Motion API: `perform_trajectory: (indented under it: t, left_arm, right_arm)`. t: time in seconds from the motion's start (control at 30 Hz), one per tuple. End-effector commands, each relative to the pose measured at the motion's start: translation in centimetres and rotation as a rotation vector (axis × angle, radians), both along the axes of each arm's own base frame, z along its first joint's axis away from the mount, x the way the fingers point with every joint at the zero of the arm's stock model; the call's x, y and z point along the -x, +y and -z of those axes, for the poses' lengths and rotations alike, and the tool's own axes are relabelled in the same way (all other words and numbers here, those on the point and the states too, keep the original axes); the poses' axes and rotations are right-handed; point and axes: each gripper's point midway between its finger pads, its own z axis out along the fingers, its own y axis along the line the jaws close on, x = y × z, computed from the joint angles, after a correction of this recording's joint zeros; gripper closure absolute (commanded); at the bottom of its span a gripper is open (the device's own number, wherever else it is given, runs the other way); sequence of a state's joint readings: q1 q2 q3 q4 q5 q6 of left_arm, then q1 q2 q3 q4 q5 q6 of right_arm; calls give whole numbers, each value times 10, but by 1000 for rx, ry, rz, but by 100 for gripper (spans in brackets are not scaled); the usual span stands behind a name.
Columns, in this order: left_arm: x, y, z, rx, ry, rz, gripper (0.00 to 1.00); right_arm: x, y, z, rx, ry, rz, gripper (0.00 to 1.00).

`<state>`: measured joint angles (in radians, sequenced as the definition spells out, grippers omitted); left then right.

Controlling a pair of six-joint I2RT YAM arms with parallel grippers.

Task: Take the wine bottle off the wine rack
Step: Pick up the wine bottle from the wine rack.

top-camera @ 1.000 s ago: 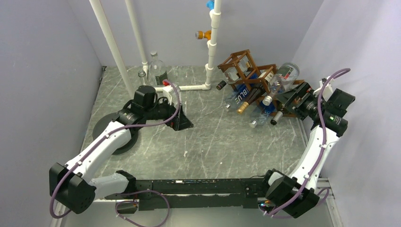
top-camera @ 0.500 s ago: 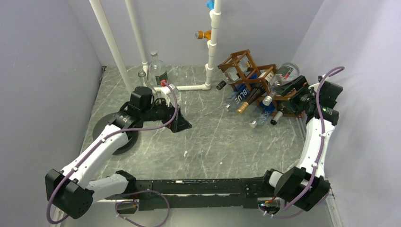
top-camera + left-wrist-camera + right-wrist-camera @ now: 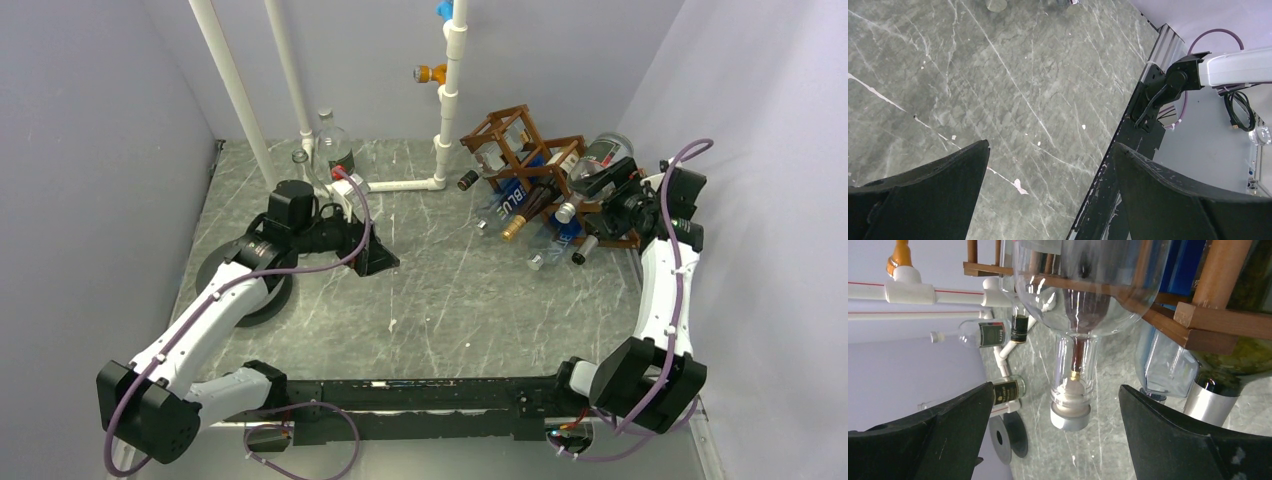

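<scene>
The brown wooden wine rack [image 3: 520,150] stands at the back right and holds several bottles, necks pointing to the front left. A clear wine bottle [image 3: 600,160] with a silver cap lies in its upper right cell. My right gripper [image 3: 607,188] is open beside this bottle's neck. In the right wrist view the capped neck [image 3: 1071,390] hangs below a rack slat [image 3: 1198,320], and my right gripper [image 3: 1055,386] has a finger on either side of it, neither touching. My left gripper [image 3: 378,262] is open and empty over the marble table; the left wrist view [image 3: 1051,143] shows nothing between its fingers.
White pipes [image 3: 450,90] rise to the left of the rack and at the back left. An upright clear bottle [image 3: 335,150] and a second clear glass [image 3: 299,157] bottle stand at the back. A black disc [image 3: 232,275] lies under the left arm. Grey walls close in on both sides.
My right wrist has swung left, away from the right wall, and its open gripper has closed in on the clear bottle's neck. My left gripper has drifted slightly left and back.
</scene>
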<state>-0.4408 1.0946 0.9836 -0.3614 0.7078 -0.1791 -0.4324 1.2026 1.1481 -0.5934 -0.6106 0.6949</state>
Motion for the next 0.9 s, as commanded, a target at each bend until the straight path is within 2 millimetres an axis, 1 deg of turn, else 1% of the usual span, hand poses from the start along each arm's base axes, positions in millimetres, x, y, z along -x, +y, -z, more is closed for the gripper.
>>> perform_trajectory:
  t: [0.0,0.1,0.23,0.3,0.37,0.53,0.63,0.87]
  left_arm:
    - [-1,-2,-9,40,-31,27,0]
    - [-4,0,-9,39,-25,19,0]
    - [-5,1,-9,48,-24,19,0]
    - [-5,2,-9,50,-21,21,1]
    - [-6,2,-8,49,-16,19,0]
    - [-8,5,-9,47,-27,8,1]
    - [-8,5,-9,50,-23,9,0]
    - [-9,5,-8,51,-17,10,1]
  right_arm:
    - [-11,0,0,-52,-17,28,3]
    - [-14,3,7,-81,1,34,5]
    - [-19,5,13,-77,17,40,8]
    - [-23,7,15,-85,12,33,13]
    - [-26,8,20,-104,22,35,17]
    - [-32,6,28,-87,35,56,20]
    - [-35,6,30,-80,36,61,20]
    - [-44,5,30,-67,18,71,27]
